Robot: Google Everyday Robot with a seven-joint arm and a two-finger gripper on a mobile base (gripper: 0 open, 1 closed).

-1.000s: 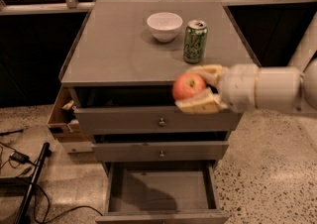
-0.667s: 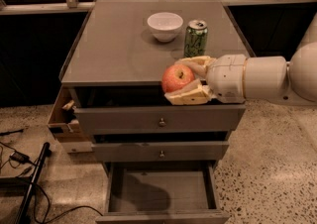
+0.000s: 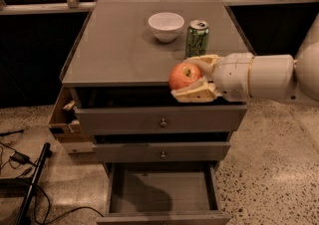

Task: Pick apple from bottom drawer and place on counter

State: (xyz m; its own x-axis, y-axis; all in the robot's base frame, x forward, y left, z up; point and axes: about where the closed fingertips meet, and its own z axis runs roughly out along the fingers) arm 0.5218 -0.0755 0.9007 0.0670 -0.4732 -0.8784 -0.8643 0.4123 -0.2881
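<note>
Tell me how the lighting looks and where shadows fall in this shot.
Camera view: dim, warm light, nearly black background; the bowl and can cast soft shadows on the counter; the gripper holds the apple at the counter's front edge; a dark shadow lies inside the open bottom drawer.

The gripper (image 3: 192,78) clasps the apple (image 3: 184,75) over the counter (image 3: 114,50) edge (front right).

**Colour log**

Red apple (image 3: 183,75) with a yellow-orange patch, clasped in the cream pincer (image 3: 188,78) at the front edge of the flat grey counter (image 3: 119,45). Same grey on the bottom drawer (image 3: 162,190). White bowl (image 3: 166,26). Green can (image 3: 197,38). Beige floor (image 3: 271,169), dark-speckled.
</note>
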